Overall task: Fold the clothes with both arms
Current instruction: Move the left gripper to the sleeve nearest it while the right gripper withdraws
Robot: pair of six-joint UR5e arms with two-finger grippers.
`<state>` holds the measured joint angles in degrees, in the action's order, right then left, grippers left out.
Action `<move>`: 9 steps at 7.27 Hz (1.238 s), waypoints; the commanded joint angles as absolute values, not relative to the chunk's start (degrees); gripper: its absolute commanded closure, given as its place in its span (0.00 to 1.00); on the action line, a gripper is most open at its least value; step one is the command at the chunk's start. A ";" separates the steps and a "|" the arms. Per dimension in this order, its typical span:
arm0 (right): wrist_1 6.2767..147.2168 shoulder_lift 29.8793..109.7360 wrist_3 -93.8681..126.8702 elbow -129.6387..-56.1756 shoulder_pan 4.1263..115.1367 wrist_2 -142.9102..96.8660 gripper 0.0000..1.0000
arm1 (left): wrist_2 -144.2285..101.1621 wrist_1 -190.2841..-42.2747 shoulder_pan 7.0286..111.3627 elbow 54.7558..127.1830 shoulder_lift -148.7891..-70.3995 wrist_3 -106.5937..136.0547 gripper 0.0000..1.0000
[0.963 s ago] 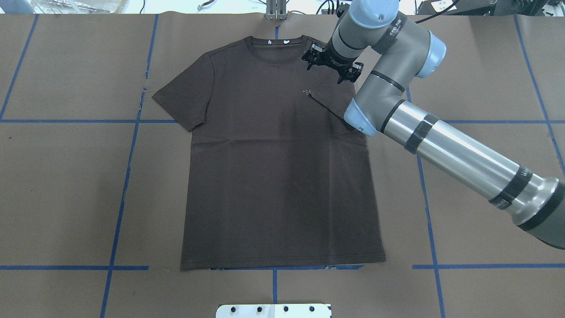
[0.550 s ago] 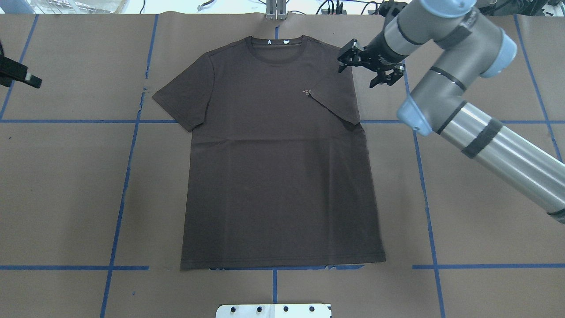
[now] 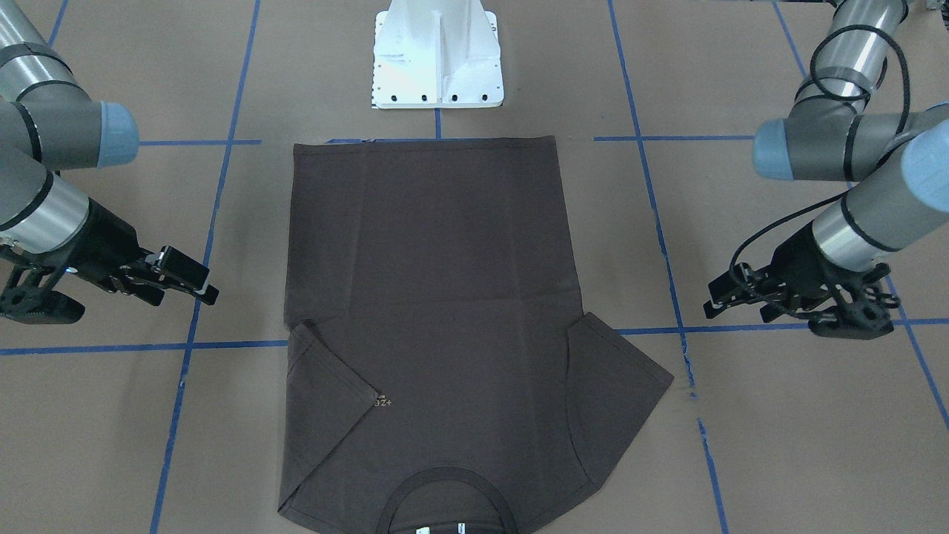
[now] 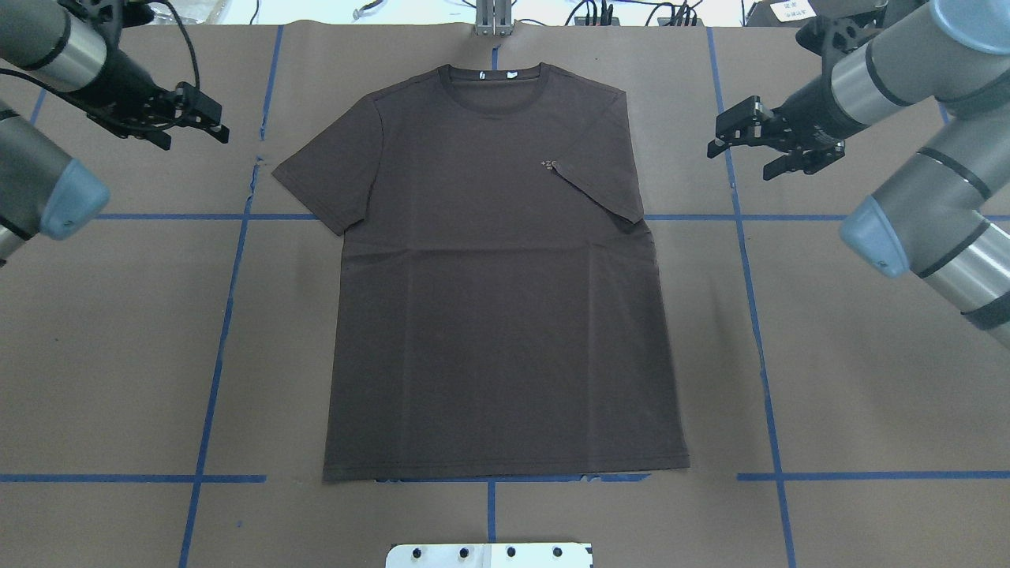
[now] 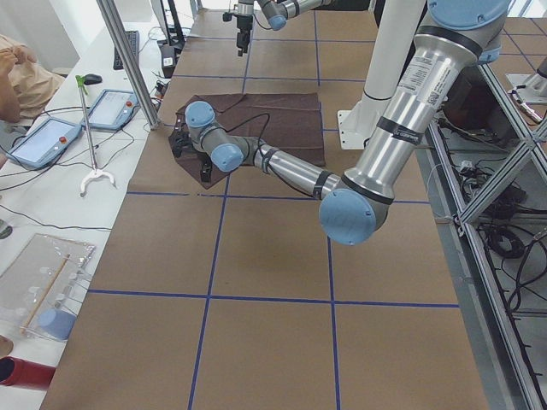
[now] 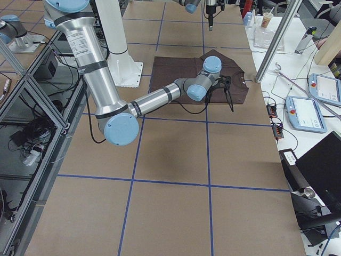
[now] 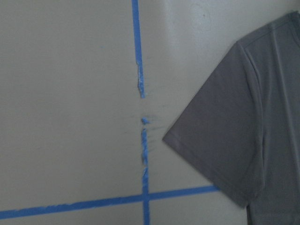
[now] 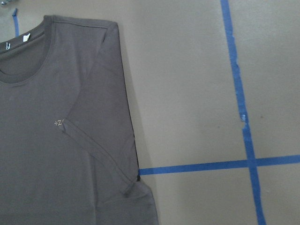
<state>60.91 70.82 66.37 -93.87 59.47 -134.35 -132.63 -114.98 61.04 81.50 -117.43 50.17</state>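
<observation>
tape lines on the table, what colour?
Blue tape lines; clearest in the overhead exterior view.

1. Front camera: the T-shirt (image 3: 430, 297) runs off the bottom edge, so the collar (image 3: 448, 486) is sliced and the neck labels (image 3: 423, 529) are barely peeking in.
2. The chest logo (image 4: 548, 164) is partly tucked under the folded-in sleeve (image 4: 604, 185), and it's too small to read.
3. Left wrist camera is soft and hazy. The shirt's body (image 7: 220, 140) is cropped at the right edge.
4. Left side camera: the near left arm (image 5: 295, 175) crosses the shirt and hides part of it. The far right hand (image 5: 243, 43) is too tiny to judge.
5. Overhead: the pedestal base (image 4: 489, 554) is clipped at the bottom.
</observation>
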 commanded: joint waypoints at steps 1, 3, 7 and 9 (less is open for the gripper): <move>60.91 74.79 64.34 -96.85 61.00 -135.79 0.00 | -130.45 -119.25 58.19 71.93 -122.15 56.65 0.02; 60.82 74.88 64.42 -96.94 60.91 -135.44 0.00 | -123.23 -122.33 55.03 67.61 -124.61 59.57 0.12; 60.82 74.71 64.51 -96.77 60.82 -134.82 0.00 | -122.78 -128.92 53.70 61.45 -125.59 59.59 0.34; 60.82 74.71 64.86 -97.03 60.82 -134.82 0.00 | -122.78 -130.87 53.61 60.82 -125.51 59.59 0.40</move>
